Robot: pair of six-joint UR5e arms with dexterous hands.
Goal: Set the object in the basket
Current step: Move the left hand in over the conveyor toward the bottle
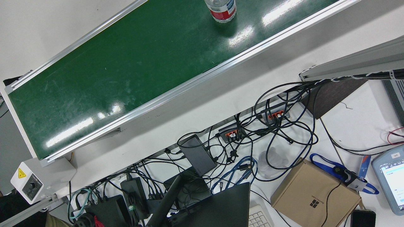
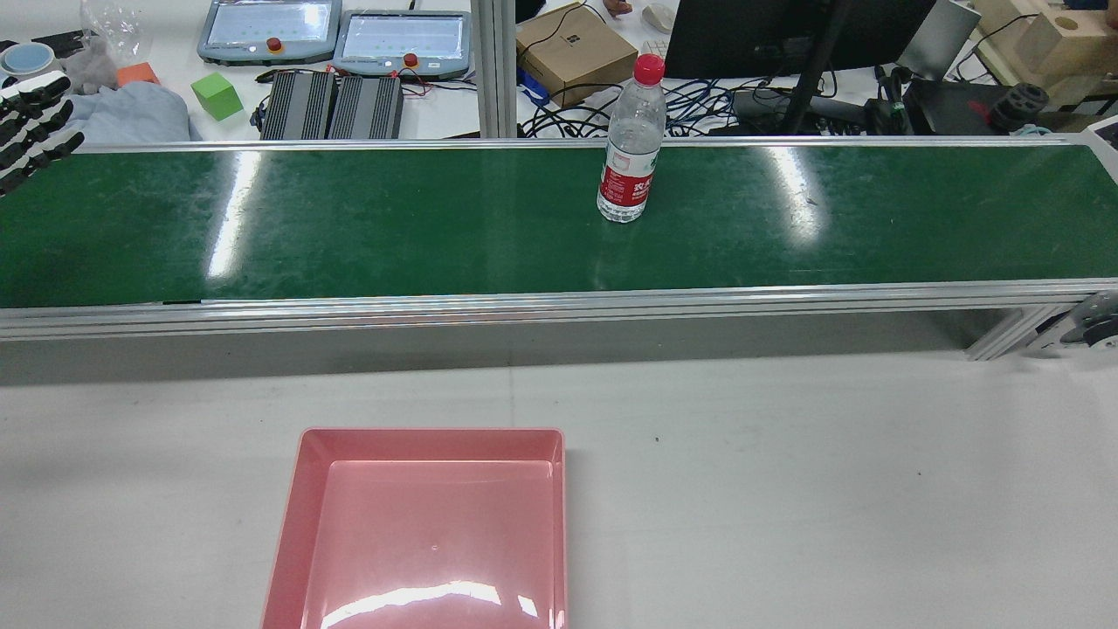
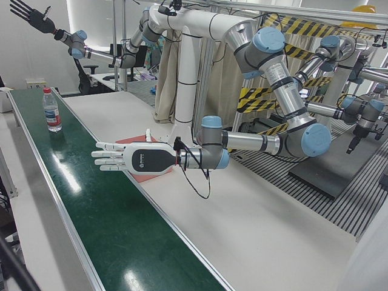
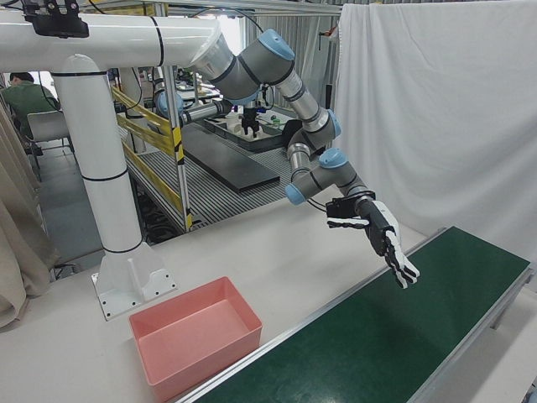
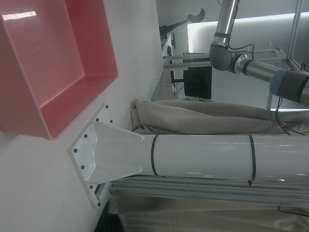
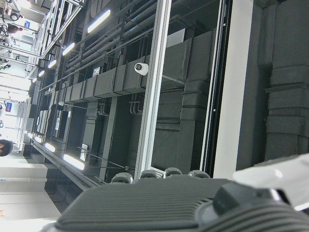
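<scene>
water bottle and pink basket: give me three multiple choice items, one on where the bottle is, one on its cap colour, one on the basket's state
1. Where does the water bottle stand?
A. in the basket
B. on the green belt
C. on the white table

2. What colour is its cap?
A. red
B. blue
C. white

3. What state is the pink basket in?
A. tipped over
B. holding the bottle
C. upright and empty

Answers:
1 B, it stands upright on the green belt.
2 A, the cap is red.
3 C, only its bare floor shows, on the white table.
</scene>
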